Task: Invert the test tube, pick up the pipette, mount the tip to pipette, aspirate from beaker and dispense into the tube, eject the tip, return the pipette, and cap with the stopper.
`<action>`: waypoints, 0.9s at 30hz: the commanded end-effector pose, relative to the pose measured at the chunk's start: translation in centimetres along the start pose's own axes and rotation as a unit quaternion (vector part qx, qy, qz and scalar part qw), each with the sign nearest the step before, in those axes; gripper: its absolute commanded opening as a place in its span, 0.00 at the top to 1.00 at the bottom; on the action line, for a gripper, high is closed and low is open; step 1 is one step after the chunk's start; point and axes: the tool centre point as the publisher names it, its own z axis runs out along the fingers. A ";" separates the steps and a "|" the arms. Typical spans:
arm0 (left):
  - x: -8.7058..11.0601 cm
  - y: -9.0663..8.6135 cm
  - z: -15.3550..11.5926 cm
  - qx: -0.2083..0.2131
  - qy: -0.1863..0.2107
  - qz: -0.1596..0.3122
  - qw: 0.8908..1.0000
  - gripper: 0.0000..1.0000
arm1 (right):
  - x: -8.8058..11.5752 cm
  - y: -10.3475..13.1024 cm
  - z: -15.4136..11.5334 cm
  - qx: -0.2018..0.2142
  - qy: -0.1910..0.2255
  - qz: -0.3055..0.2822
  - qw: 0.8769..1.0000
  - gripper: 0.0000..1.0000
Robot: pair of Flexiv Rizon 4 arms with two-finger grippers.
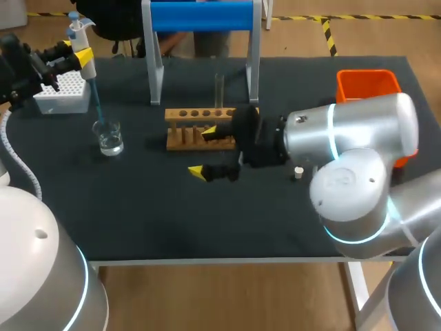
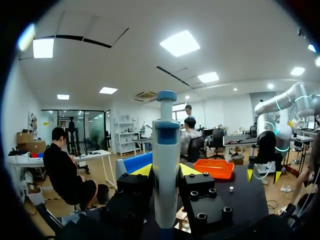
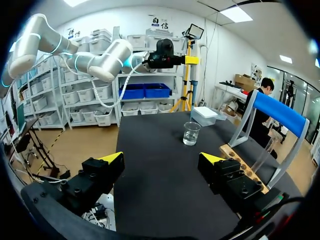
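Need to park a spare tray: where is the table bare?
Bare: the table's front strip, nearer than beaker and rack; also between blue stand and orange bin. Crowded: around the rack, where the right gripper sits; pipette in beaker.

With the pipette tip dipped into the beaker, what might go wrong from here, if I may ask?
1. The left pincer holds the pipette tilted, its tip in the beaker; a sideways lift might tip the beaker.
2. The test tube is narrow, so dispensing could miss it.
3. The open right pincer sits close to the wooden rack and might nudge it.
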 end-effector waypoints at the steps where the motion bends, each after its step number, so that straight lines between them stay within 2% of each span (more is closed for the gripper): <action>1: 0.0 0.1 0.0 0.002 0.001 0.001 1.000 1.00 | 0.0 0.4 6.8 0.017 -0.020 0.001 1.000 0.00; 16: 0.0 0.1 0.0 0.002 0.001 0.001 1.000 1.00 | -1.3 0.0 12.0 0.029 -0.049 -0.003 0.998 0.00; 27: 0.0 0.1 0.0 0.002 0.001 0.001 1.000 1.00 | -2.5 0.2 13.5 0.031 -0.065 -0.006 0.997 0.00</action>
